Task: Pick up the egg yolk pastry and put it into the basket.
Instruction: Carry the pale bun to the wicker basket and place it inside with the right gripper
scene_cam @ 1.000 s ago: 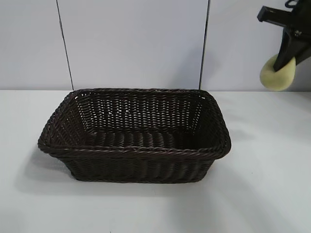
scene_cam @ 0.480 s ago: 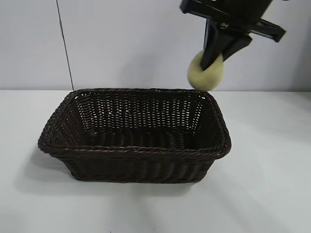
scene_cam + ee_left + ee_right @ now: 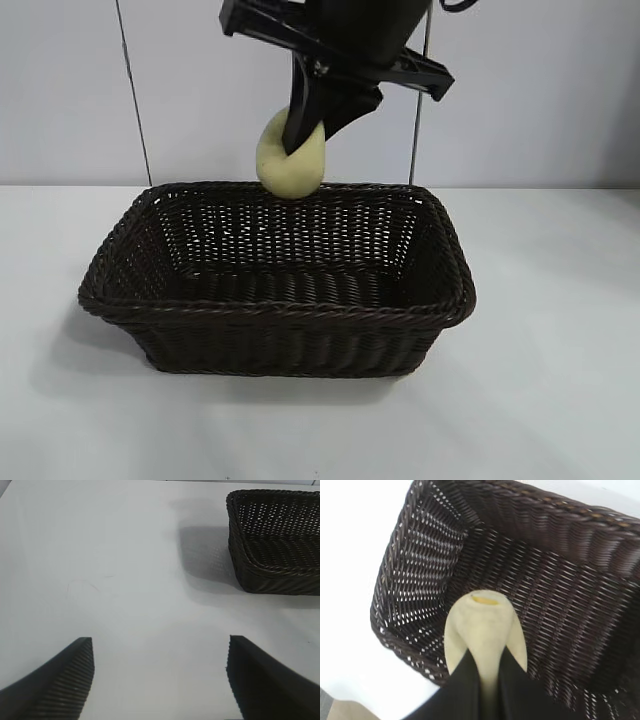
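Hanging above the back part of the basket (image 3: pixel 275 305), the egg yolk pastry (image 3: pixel 290 158) is pinched by the right pincer (image 3: pixel 305 135), whose two dark fingers press into its sides. It looks soft and light, and it bulges a little around the fingers, so I judge that a gentle hold across the round middle is best; a hard squeeze could dent it. The left pincer (image 3: pixel 160 680) is spread wide over the bare table (image 3: pixel 110 570), beside the basket.

White table (image 3: pixel 560 400), grey panelled wall (image 3: pixel 200 90)
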